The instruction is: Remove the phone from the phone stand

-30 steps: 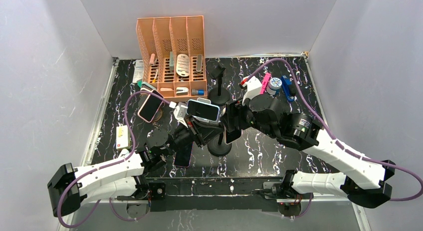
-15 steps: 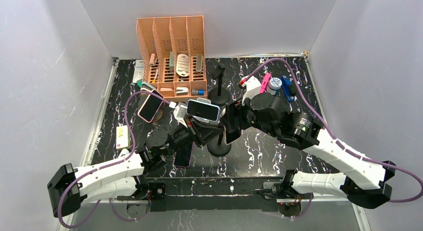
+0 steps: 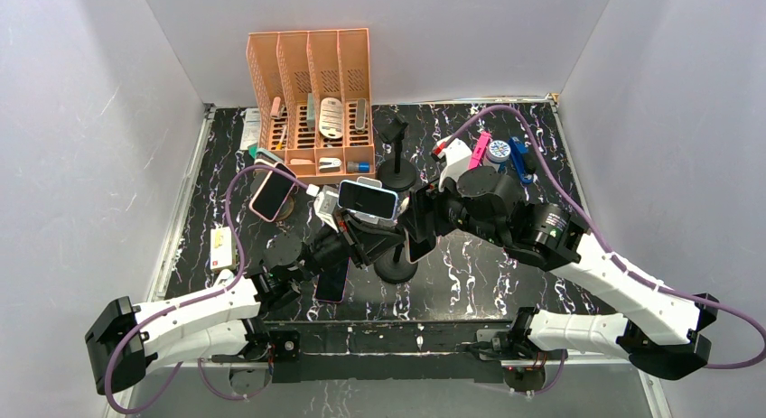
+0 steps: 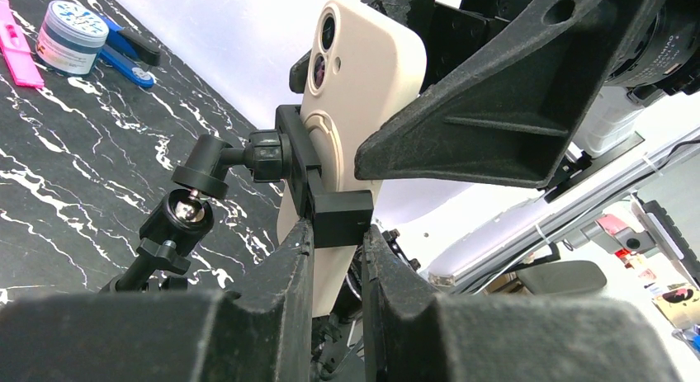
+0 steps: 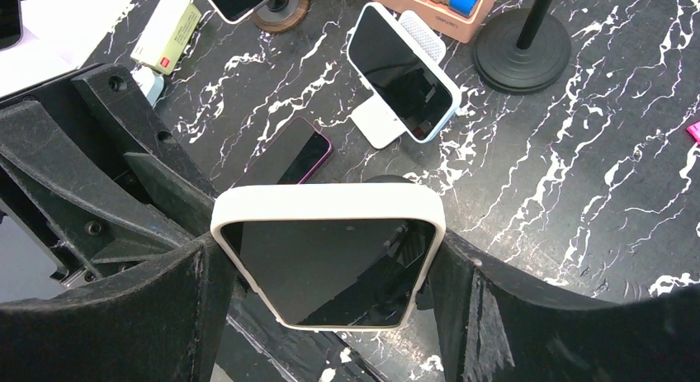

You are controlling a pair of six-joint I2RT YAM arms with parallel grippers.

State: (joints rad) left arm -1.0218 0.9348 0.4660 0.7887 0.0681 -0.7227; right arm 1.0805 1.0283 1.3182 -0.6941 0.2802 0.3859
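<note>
- Near the table's (image 3: 470, 278) middle, from above, the phone (image 3: 421, 247) sat upright on the stand (image 3: 397, 270), whose round black base rested on the marbled top. The left gripper (image 3: 375, 241) reached in from the left and the right gripper (image 3: 415, 228) from the right, and both met at the stand's head. A pink phone (image 3: 332, 279) lay flat just left of the base. A blue phone (image 3: 368, 199) leaned on a white holder a little farther back. An orange organizer (image 3: 312, 93) stood at the far left.
- Seen from the left wrist, the phone's cream back (image 4: 363, 93) faced the camera, lenses at the top, seated in the stand's black clamp (image 4: 301, 172). The left fingers (image 4: 285, 275) were drawn close together, pinching the clamp's bottom bracket. One right finger crossed the phone's right side. A round tin (image 4: 73, 37) and a blue tool (image 4: 128, 52) lay far left on the table.
- Seen from the right wrist, the phone's dark screen (image 5: 330, 262) faced the camera. The right fingers (image 5: 198, 304) stood wide, one against each side edge of the case, clamping the phone between them. Beyond it lay the pink phone (image 5: 285, 155) and the blue phone (image 5: 400, 73).
</note>
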